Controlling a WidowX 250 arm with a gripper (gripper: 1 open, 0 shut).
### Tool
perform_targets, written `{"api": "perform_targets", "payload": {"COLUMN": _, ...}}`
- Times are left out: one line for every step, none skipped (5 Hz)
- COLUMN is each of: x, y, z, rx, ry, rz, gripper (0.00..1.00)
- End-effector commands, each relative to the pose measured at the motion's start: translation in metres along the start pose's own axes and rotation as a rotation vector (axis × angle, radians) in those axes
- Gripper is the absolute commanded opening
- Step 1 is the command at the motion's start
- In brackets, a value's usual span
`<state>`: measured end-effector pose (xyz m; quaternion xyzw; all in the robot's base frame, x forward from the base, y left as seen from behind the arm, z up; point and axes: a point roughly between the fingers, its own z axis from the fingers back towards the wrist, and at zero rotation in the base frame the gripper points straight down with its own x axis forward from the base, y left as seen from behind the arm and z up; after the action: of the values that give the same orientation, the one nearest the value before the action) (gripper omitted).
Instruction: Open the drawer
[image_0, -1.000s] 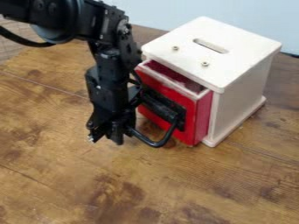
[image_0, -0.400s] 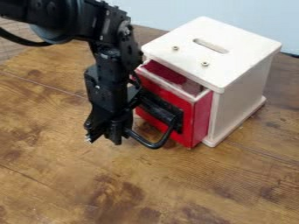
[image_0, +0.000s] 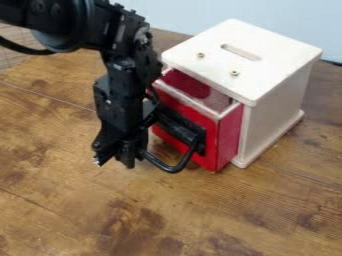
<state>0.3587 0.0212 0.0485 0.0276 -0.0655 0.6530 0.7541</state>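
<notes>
The red drawer (image_0: 221, 128) sticks partway out of the white cube casing (image_0: 267, 85), its red front panel facing left and toward me. A black bracket (image_0: 183, 128) on the panel carries a large black looped wire handle (image_0: 171, 160) that sticks out above the table. My black gripper (image_0: 120, 153) points straight down at the left end of that loop, its fingers shut on the handle wire. The arm hides the exact contact point.
The casing has a slot (image_0: 242, 51) and two screws on its top. Everything stands on a worn wooden table (image_0: 201, 215), with bare boards in front of and left of the drawer. The arm's black links fill the upper left.
The gripper has shifted slightly left with the handle, and the drawer has slid a little further out of the casing.
</notes>
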Motion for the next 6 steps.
{"api": "perform_targets", "payload": {"x": 0.0106, "y": 0.0066, "z": 0.0150, "rx": -0.008, "ry": -0.025, "rz": 0.109, "gripper": 0.00}}
{"api": "perform_targets", "payload": {"x": 0.0120, "y": 0.0081, "z": 0.0141, "rx": -0.002, "ry": -0.032, "rz": 0.116, "gripper": 0.00}}
{"api": "perform_targets", "payload": {"x": 0.0136, "y": 0.0096, "z": 0.0132, "rx": 0.005, "ry": -0.039, "rz": 0.122, "gripper": 0.00}}
{"api": "perform_targets", "payload": {"x": 0.0153, "y": 0.0111, "z": 0.0121, "rx": 0.012, "ry": -0.045, "rz": 0.128, "gripper": 0.00}}
{"api": "perform_targets", "payload": {"x": 0.0169, "y": 0.0122, "z": 0.0111, "rx": 0.018, "ry": -0.051, "rz": 0.132, "gripper": 0.00}}
{"api": "perform_targets", "payload": {"x": 0.0185, "y": 0.0130, "z": 0.0101, "rx": 0.024, "ry": -0.055, "rz": 0.134, "gripper": 0.00}}
